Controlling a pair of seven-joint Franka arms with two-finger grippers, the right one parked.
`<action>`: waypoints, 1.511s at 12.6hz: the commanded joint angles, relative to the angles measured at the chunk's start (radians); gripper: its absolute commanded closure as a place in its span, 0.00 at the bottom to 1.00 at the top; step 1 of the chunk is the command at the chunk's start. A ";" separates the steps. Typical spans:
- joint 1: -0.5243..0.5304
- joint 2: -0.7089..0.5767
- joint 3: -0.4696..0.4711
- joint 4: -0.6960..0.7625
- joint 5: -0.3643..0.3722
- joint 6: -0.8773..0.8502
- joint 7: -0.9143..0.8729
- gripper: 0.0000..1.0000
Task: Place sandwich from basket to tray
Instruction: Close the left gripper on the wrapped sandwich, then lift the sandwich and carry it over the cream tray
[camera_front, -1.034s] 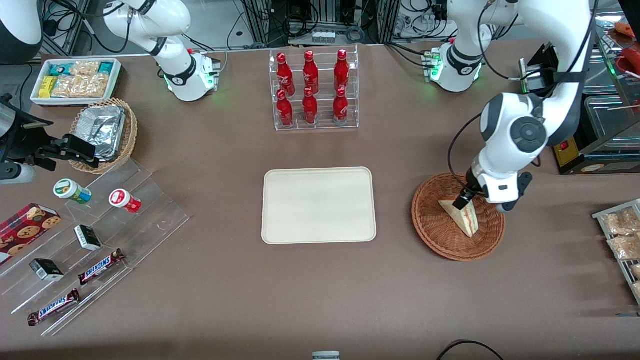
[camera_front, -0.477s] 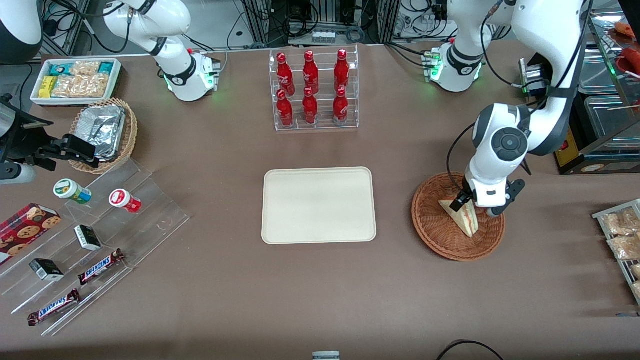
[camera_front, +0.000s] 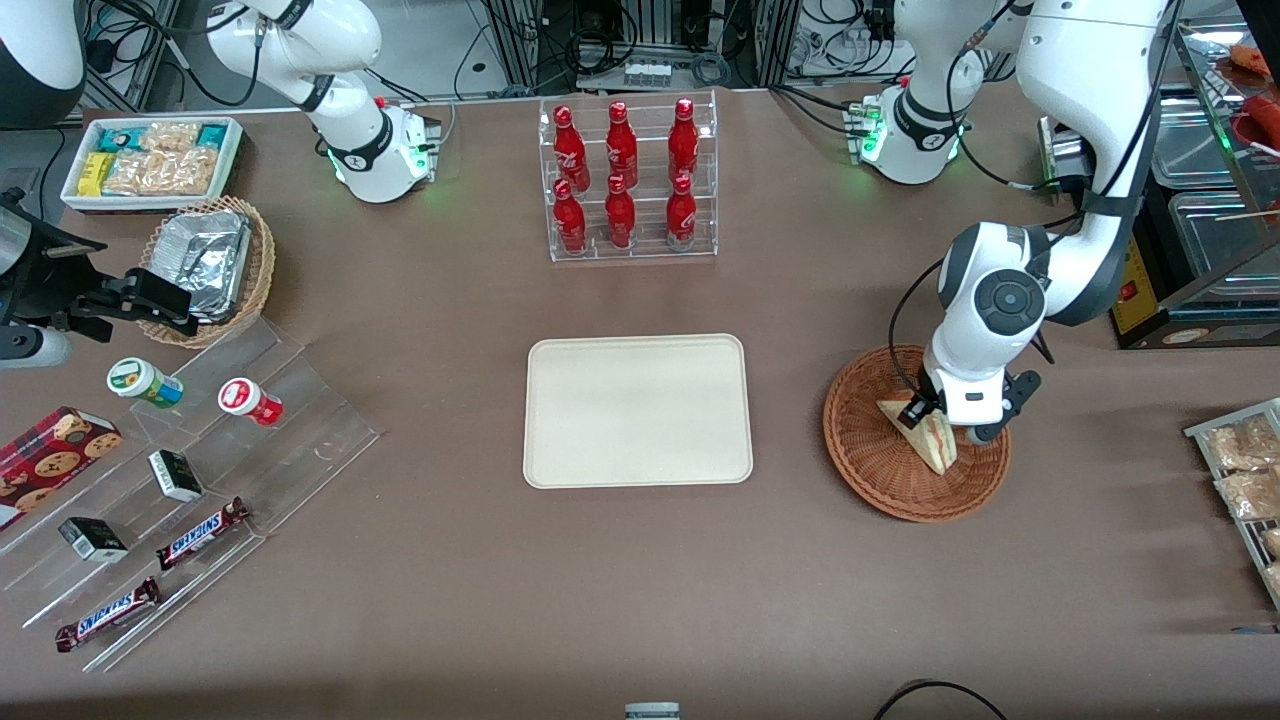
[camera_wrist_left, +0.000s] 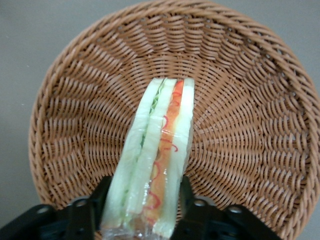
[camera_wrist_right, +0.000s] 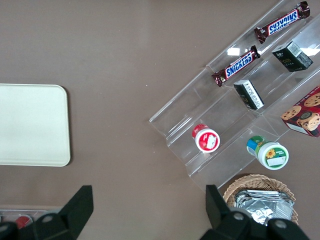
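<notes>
The sandwich (camera_front: 932, 441) (camera_wrist_left: 160, 150), a pale wedge with red, orange and green filling, stands on edge in the reddish-brown wicker basket (camera_front: 870, 480) (camera_wrist_left: 75, 100). My left gripper (camera_front: 935, 420) (camera_wrist_left: 142, 210) is down inside the basket, open, and straddles the sandwich's end that is farther from the front camera. One black finger (camera_wrist_left: 102, 195) lies along each bread face, close against it, and the bread does not look squeezed. The cream-white tray (camera_front: 637, 410) (camera_wrist_right: 30, 125) lies bare on the table beside the basket, toward the parked arm's end.
A clear rack of red bottles (camera_front: 628, 180) stands farther from the front camera than the tray. Toward the parked arm's end are a stepped acrylic display (camera_front: 200, 450) with snacks, a tan basket of foil containers (camera_front: 210, 265) and a white snack bin (camera_front: 150, 160). Packets on a rack (camera_front: 1245, 470) lie at the working arm's end.
The left arm has lowered, bringing the gripper down into the basket until its fingers flank the sandwich. The sandwich and basket have not moved.
</notes>
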 joint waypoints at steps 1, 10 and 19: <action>-0.027 -0.006 0.004 0.091 0.023 -0.155 0.000 1.00; -0.357 0.067 -0.006 0.613 -0.048 -0.700 0.121 1.00; -0.576 0.414 -0.006 0.786 -0.106 -0.407 0.171 1.00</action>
